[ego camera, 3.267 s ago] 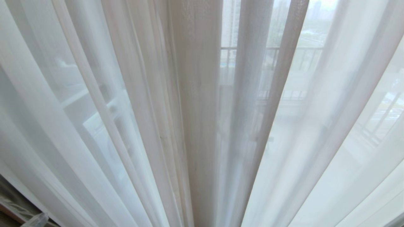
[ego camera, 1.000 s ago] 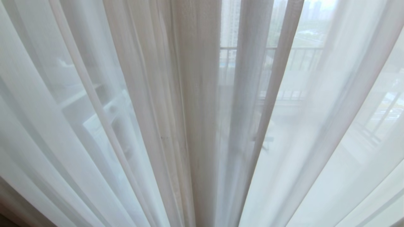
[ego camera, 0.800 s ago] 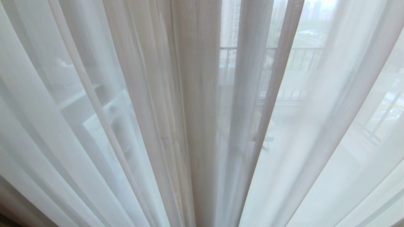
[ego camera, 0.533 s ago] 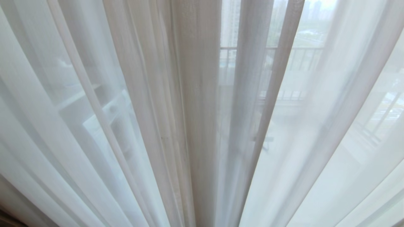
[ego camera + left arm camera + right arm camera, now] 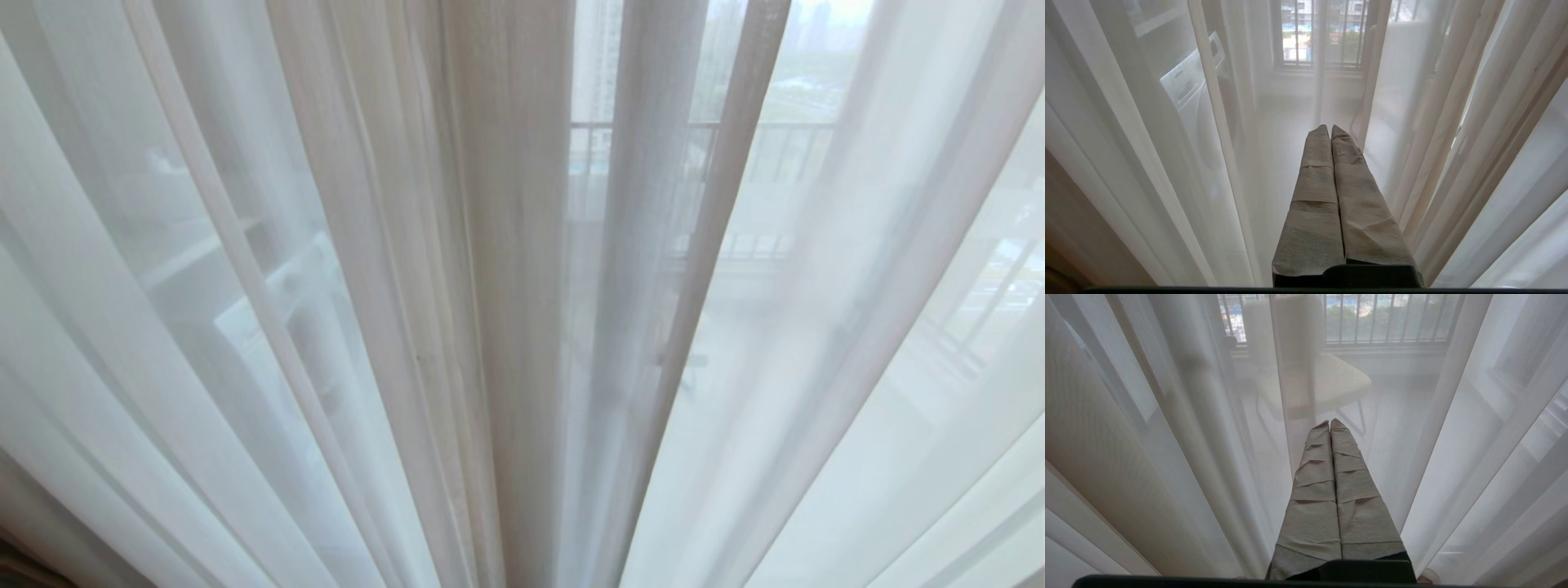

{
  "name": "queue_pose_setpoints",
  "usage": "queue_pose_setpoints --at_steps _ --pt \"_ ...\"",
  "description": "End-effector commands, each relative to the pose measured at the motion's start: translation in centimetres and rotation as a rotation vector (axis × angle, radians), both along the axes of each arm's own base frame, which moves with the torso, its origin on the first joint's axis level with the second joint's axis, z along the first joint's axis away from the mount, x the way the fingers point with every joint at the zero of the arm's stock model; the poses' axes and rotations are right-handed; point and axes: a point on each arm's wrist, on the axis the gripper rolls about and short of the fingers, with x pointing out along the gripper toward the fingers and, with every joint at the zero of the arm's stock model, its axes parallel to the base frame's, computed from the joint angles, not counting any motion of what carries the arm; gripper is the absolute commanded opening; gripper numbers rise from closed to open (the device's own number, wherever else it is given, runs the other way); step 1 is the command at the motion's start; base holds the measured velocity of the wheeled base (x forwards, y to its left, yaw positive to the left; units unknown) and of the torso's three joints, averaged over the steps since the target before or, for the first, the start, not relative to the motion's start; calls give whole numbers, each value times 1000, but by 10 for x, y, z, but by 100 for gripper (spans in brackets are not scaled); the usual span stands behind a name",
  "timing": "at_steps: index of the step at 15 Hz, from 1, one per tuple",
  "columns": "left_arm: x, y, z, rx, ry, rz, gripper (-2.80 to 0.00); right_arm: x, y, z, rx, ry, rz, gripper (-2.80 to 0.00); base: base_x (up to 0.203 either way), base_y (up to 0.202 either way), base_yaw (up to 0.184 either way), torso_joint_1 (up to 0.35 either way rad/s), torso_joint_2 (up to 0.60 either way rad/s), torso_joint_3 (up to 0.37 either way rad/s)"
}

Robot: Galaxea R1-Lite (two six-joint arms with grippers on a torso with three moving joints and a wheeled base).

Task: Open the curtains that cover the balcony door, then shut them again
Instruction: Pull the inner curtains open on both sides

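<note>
The curtains (image 5: 506, 286) fill the head view: thin white sheers hang in long pleats, bunched thickest at the middle. The balcony door is hidden behind them. Neither gripper shows in the head view. In the left wrist view my left gripper (image 5: 1329, 127) is shut, its tape-wrapped fingers (image 5: 1314, 192) pressed together with nothing between them, pointing at the sheers (image 5: 1453, 122) just ahead. In the right wrist view my right gripper (image 5: 1329, 421) is also shut and empty, close to a sheer fold (image 5: 1294, 396).
Through the sheers a white washing machine (image 5: 1188, 81) shows on the left. A pale chair (image 5: 1327, 379) stands on the balcony floor. A balcony railing (image 5: 767, 135) and a barred window (image 5: 1327, 32) lie beyond.
The sheer folds at the lower left have drifted over the strip of floor that showed there 3.3 s ago. Over the last second almost nothing differs.
</note>
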Motion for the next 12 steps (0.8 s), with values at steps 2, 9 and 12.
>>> queue_pose_setpoints --at_steps 2,9,12 --pt "-1 -1 4 13 -14 -33 -280 0 0 0 0 1 -1 -280 0 0 0 0 0 0" --pt "1 -4 81 22 -61 -191 -280 0 0 0 0 1 0 -280 0 0 0 0 0 0" --pt "8 -4 123 16 -85 -300 -280 0 0 0 0 0 -1 -280 0 0 0 0 0 0"
